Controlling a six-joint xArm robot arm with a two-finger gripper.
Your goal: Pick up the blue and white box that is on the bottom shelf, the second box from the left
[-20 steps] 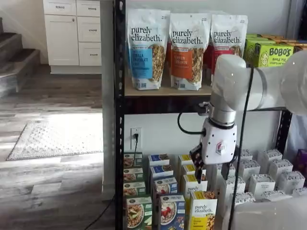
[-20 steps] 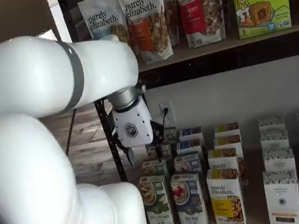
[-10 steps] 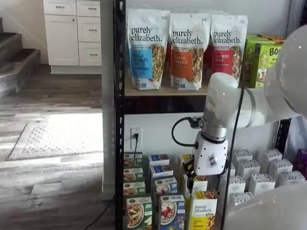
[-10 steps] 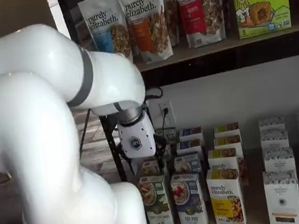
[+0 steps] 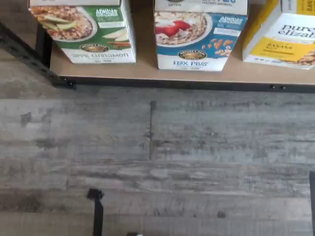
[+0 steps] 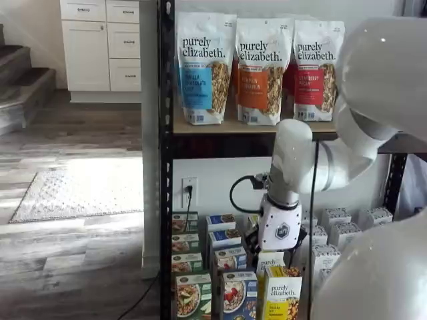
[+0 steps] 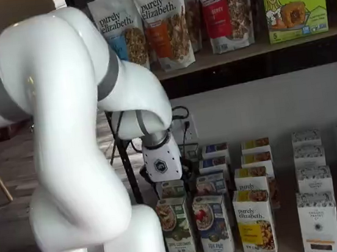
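The blue and white box [image 6: 238,293] stands at the front of the bottom shelf [image 7: 276,249], between a green carton [image 6: 192,297] and a yellow-and-white carton [image 6: 282,293]. It also shows in a shelf view [image 7: 212,225] and in the wrist view [image 5: 199,34], with a white bowl and red berries on its face. My gripper [image 6: 275,248] hangs over the floor in front of the shelf, short of the cartons. In a shelf view the gripper [image 7: 164,179] only looks to be above the green carton's row. Its white body hides most of the fingers, so no gap can be read.
Behind the front cartons stand several more rows of the same cartons [image 7: 215,157]. White cartons [image 7: 313,176] fill the right of the shelf. Granola bags [image 6: 205,67] stand on the upper tier. The black rack post [image 6: 165,200] is left of the cartons. Wood floor [image 5: 157,157] lies in front.
The arm has swung left and down. The gripper has dropped from mid-height before the back wall to lower down over the floor in front of the shelf, closer to the blue box.
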